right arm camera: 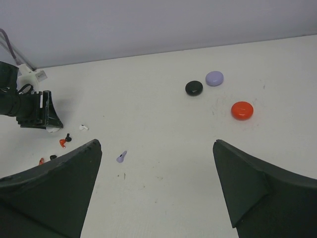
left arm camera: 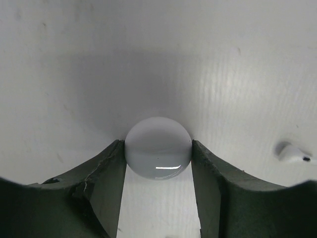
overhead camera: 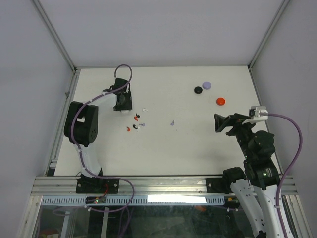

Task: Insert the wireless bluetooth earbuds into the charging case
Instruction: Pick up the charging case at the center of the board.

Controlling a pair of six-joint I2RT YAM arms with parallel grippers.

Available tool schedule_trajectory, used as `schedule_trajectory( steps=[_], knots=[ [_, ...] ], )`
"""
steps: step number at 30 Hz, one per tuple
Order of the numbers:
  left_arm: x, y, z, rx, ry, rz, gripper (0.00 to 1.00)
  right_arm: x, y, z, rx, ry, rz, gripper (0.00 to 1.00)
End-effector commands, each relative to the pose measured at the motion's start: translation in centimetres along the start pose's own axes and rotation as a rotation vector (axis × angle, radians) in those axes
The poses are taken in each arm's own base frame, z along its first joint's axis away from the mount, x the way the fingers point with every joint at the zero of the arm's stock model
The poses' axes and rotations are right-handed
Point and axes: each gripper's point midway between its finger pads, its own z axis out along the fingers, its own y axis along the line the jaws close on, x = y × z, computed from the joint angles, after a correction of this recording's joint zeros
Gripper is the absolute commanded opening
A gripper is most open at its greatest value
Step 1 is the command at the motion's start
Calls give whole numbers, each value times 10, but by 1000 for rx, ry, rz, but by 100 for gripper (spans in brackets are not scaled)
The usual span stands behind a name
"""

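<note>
While case within left claw (pinched), white earbud rightward.

a flat white table carries a glossy white round disc at far left, tiny red, black and white stemmed earbuds scattered beside it, a pale purple earbud alone mid-table, and a black disc, pale purple disc and red disc far right.

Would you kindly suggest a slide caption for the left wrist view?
Left gripper clamps a white round case on the table; a white earbud lies loose nearby.
</note>
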Motion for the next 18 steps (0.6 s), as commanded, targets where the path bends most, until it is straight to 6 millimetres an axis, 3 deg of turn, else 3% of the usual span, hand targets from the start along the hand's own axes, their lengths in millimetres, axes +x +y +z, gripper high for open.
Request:
schedule_trajectory(
  steps=[1,11,18],
  knots=[
    [-18,-42,-45,138,-146,-46,40,-9,20,5,-93,-15,30,99],
    [-12,-100,-126,371,-372,-60,39,34,59,32,-308,161,146,99],
    [-10,-138,-187,640,-472,-203,38,60,85,49,-479,125,238,99]
  ],
)
